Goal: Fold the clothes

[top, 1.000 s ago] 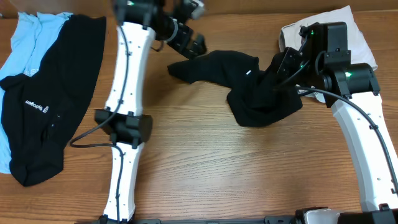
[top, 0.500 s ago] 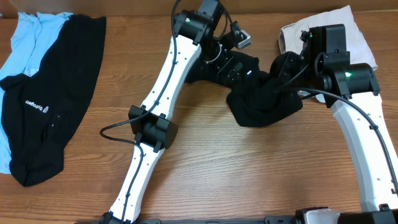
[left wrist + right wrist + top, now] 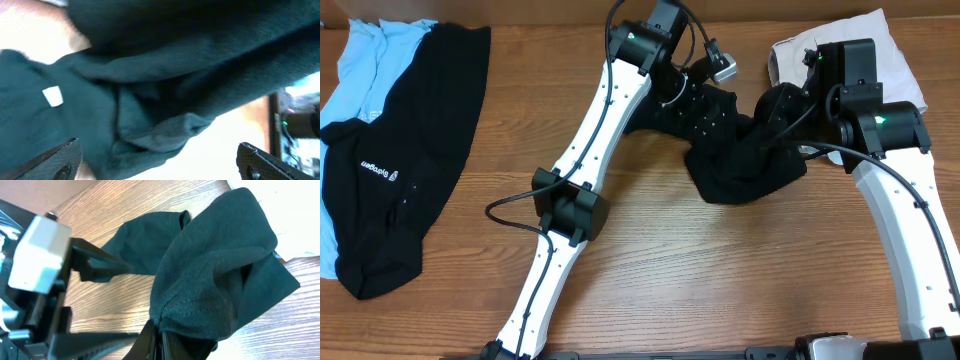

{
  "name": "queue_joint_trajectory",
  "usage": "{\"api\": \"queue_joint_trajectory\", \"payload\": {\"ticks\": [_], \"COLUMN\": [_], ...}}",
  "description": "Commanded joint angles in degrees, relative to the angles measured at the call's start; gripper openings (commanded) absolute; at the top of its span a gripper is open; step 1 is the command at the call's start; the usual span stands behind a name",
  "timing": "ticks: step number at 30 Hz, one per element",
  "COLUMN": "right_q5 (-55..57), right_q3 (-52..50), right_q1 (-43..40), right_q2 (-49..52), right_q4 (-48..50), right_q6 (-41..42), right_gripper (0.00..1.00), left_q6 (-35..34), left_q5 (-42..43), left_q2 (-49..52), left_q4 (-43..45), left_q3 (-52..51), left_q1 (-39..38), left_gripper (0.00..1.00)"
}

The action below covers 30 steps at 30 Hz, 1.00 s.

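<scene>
Left arm swinging in since a second ago; left tool (image 3: 160, 159) now hanging over middle of black T-shirt (image 3: 740, 165), jaws gaping, gripping nothing. Right tool (image 3: 158, 341) clamping shirt's bunched end. Shirt lying crumpled on counter (image 3: 670, 270), long axis running from left tool toward right tool, left tool sitting nearer shirt's free end.

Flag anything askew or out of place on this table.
The black T-shirt lies bunched in a twisted heap at centre right, one fold pinched in the shut right gripper, not spread flat. Nothing looks spilled or damaged.
</scene>
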Motion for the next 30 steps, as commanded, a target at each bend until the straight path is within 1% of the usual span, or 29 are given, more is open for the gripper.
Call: {"api": "queue_joint_trajectory", "payload": {"ticks": [1, 3, 6, 8, 10, 12, 17, 18, 19, 20, 21, 22, 26, 30], "right_q5": [0.87, 0.9, 0.92, 1.11, 1.33, 1.31, 1.33, 1.33, 1.36, 1.36, 1.53, 1.53, 1.53, 1.53], "right_q3": [1.09, 1.09, 1.09, 1.09, 1.09, 1.09, 1.09, 1.09, 1.09, 1.09, 1.09, 1.09, 1.09, 1.09], "right_q1": [-0.17, -0.17, -0.17, -0.17, -0.17, -0.17, -0.17, -0.17, -0.17, -0.17, -0.17, -0.17, -0.17, -0.17], "right_q2": [-0.39, -0.39, -0.39, -0.39, -0.39, -0.39, -0.39, -0.39, -0.39, -0.39, -0.39, -0.39, -0.39, -0.39], "right_q4": [0.31, 0.31, 0.35, 0.33, 0.33, 0.31, 0.31, 0.31, 0.31, 0.31, 0.31, 0.31, 0.31, 0.28], "right_q6": [-0.39, -0.39, -0.39, -0.39, -0.39, -0.39, -0.42, -0.39, -0.42, -0.42, -0.39, -0.42, -0.39, -0.39], "right_gripper": [0.04, 0.04, 0.04, 0.04, 0.04, 0.04, 0.04, 0.04, 0.04, 0.04, 0.04, 0.04, 0.04, 0.04], "left_q6": [7.74, 9.66, 12.07, 13.55, 13.57, 13.55, 13.51, 13.49, 13.31, 13.0, 11.69, 10.69, 7.41, -0.42], "left_q5": [6.95, 7.96, 9.86, 11.13, 10.84, 10.73, 9.09, 8.22, 6.56, 6.1, 3.8, 2.64, 0.04, 0.07], "left_q2": [0.0, 0.0, 0.0, 0.0, 0.0, 0.0, 0.0, 0.0, -0.02, -0.02, -0.07, -0.17, -0.63, -1.95], "left_q4": [0.37, 0.44, 0.48, 0.59, 1.16, 1.51, 1.51, 1.51, 1.46, 1.49, 1.51, 1.51, 1.53, 1.27], "left_q3": [-2.51, -3.96, -5.79, -6.71, -6.99, -6.99, -6.99, -6.99, -6.97, -6.97, -6.95, -6.95, -6.49, -1.29], "left_q1": [-1.44, -1.9, -2.67, -3.13, -3.34, -3.34, -2.82, -2.6, -2.14, -2.03, -1.4, -0.96, 0.96, 5.51], "left_gripper": [1.0, 0.99, 0.95, 0.89, 0.77, 0.69, 0.43, 0.35, 0.24, 0.22, 0.09, 0.04, 0.04, 0.04]}}
